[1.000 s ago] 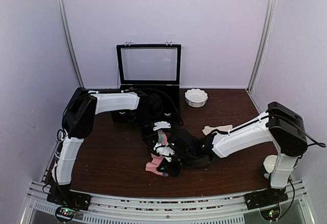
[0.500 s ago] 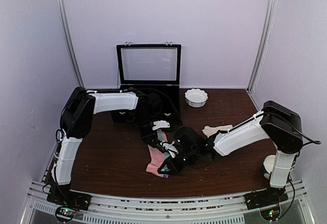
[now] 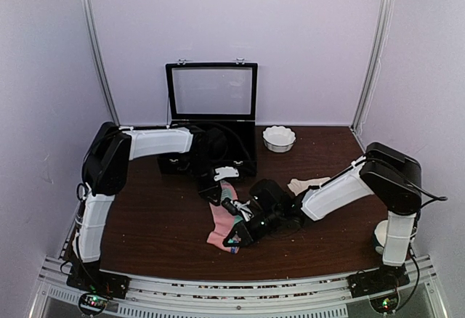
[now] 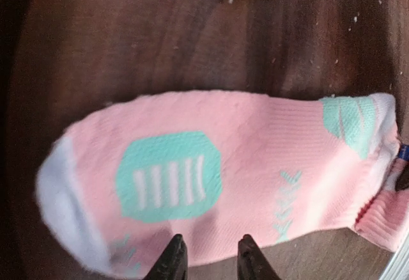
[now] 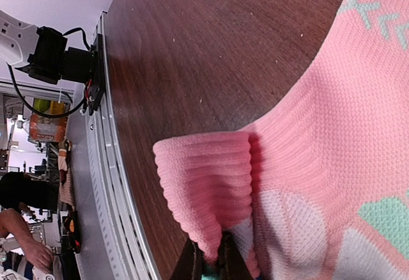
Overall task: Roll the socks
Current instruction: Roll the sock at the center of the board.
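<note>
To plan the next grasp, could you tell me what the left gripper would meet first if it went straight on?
Probably the long pink fabric sock with mint patches, lying flat just ahead of the left gripper; the gap is unclear.

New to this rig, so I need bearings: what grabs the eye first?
A long pink fabric sock with mint and white patches lies mid-table, its ribbed cuff pinched in the jaws of the right arm. A short cream-beige sock lies to its right, and an open black case stands at the back.
</note>
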Robot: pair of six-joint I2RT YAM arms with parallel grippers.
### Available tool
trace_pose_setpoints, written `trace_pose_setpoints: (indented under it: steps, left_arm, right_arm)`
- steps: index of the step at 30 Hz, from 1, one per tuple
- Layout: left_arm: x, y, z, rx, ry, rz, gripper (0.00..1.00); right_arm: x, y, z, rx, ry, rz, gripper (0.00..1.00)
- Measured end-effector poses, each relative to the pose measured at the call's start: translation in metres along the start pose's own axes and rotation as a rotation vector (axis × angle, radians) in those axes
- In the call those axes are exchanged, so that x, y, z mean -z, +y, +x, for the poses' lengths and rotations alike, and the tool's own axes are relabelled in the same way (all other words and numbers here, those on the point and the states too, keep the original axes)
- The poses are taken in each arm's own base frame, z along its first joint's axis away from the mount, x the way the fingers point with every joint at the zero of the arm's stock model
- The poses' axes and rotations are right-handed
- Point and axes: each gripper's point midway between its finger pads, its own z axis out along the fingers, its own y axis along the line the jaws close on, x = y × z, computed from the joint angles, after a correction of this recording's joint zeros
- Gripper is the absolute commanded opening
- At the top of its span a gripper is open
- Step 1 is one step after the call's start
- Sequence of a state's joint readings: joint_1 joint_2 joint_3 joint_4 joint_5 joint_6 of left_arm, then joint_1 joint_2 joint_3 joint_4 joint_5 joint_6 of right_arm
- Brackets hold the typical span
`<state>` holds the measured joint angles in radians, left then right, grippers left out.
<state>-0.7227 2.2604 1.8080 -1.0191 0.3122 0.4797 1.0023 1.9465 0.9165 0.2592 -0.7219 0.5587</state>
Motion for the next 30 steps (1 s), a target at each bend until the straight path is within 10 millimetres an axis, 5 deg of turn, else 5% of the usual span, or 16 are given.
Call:
trace_pose_setpoints:
  steps: [3, 6, 7, 9, 10, 12, 15, 18, 24, 27, 30]
  left_arm:
    - [0.034, 0.009, -0.002, 0.012, -0.075, -0.052, 0.29]
    - [0.09, 0.01, -0.003, 0.014, -0.182, -0.142, 0.29]
    - [0.114, 0.01, -0.002, 0.014, -0.23, -0.186, 0.37]
    - [0.157, 0.009, 0.001, 0.018, -0.317, -0.265, 0.9]
    - [0.175, 0.01, 0.003, 0.021, -0.353, -0.305, 0.97]
    - [0.211, 0.019, 0.016, 0.066, -0.434, -0.396, 0.9]
    - [0.232, 0.038, 0.042, 0.122, -0.455, -0.428, 0.86]
    - [0.209, 0.041, 0.055, 0.093, -0.416, -0.426, 0.85]
    - [0.116, -0.082, 0.051, -0.242, -0.302, -0.156, 0.6]
    - [0.087, -0.122, 0.043, -0.38, -0.265, -0.054, 0.54]
    - [0.061, -0.142, 0.04, -0.433, -0.23, 0.03, 0.55]
  right_arm:
    - [0.0, -0.001, -0.001, -0.03, 0.005, -0.028, 0.05]
    - [0.0, -0.002, -0.001, -0.052, 0.009, -0.048, 0.05]
    - [-0.001, -0.002, -0.001, -0.059, 0.009, -0.055, 0.05]
    - [-0.001, -0.002, -0.002, -0.069, 0.011, -0.064, 0.06]
    - [-0.002, -0.002, -0.002, -0.074, 0.012, -0.07, 0.06]
    - [-0.002, -0.002, -0.002, -0.076, 0.011, -0.077, 0.06]
    - [-0.002, -0.002, -0.002, -0.077, 0.011, -0.079, 0.07]
    - [-0.001, -0.004, -0.002, -0.078, 0.004, -0.084, 0.09]
    - [0.0, -0.007, -0.003, -0.104, 0.001, -0.123, 0.11]
    - [-0.001, -0.007, -0.002, -0.114, 0.011, -0.148, 0.12]
    - [0.0, -0.009, 0.0, -0.126, 0.013, -0.165, 0.12]
